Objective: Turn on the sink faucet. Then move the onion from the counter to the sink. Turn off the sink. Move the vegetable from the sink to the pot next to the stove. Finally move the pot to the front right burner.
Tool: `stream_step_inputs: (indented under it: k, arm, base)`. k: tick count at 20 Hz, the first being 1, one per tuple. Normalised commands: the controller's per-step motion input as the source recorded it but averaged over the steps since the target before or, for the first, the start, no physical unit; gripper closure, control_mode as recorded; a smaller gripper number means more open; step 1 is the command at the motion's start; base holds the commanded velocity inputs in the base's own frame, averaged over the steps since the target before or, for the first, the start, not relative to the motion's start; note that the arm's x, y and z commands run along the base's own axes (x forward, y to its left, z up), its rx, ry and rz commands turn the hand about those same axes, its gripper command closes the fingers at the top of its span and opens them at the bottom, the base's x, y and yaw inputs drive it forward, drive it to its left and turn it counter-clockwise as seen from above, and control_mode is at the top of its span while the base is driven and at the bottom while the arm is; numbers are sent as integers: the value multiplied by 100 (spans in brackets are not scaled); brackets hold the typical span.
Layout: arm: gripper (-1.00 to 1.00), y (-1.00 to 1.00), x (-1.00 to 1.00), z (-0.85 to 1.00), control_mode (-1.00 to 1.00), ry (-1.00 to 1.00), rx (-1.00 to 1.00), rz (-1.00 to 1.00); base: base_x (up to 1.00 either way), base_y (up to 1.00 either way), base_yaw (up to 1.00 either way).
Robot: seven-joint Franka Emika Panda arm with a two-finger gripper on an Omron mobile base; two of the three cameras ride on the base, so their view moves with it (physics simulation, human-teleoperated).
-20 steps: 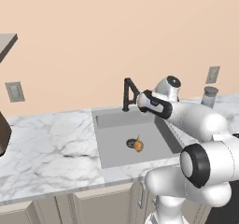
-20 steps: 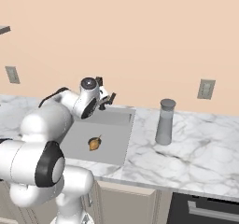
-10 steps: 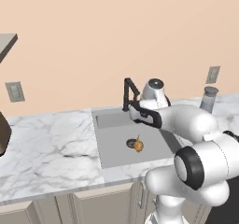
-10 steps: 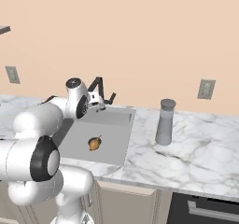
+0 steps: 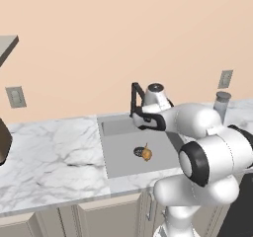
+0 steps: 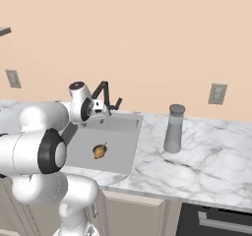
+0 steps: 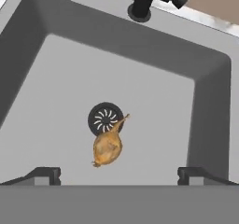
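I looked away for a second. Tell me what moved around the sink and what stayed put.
The gripper swung along the back of the sink, from the jar's side across toward the sink faucet, and now hangs over the basin, jaws open and empty. Nothing was taken hold of or let go. The onion stayed by the drain; the jar stayed on the counter.

You have a white marble counter (image 5: 54,152) over beige cabinets (image 6: 133,215), with a grey sink (image 7: 205,106) sunk into it. On the sink floor an onion (image 7: 108,146) lies just beside the drain (image 7: 104,117). A grey jar (image 6: 174,128) stands upright on the counter right of the sink.
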Motion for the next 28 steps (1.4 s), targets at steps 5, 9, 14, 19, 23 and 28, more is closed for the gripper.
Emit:
stream_step_inputs:
  k: [5, 9, 14, 19, 23, 28]
  arm:
    - [-100, 0, 7, -27, -100, 7, -1, 0]
    - [-100, -1, 20, -26, -100, 9, 0, 0]
    - [-100, -1, 5, -24, -100, 5, 0, 0]
    - [-100, 0, -4, -33, -100, 0, 2, -7]
    - [-100, 0, 0, -33, -100, 0, 2, -13]
    - [-100, 0, 0, -37, -100, 0, 3, -16]
  base:
    - [0, 0, 0]
    - [0, 0, 0]
    - [0, 0, 0]
    - [0, 0, 0]
    - [0, 0, 0]
    - [0, 0, 0]
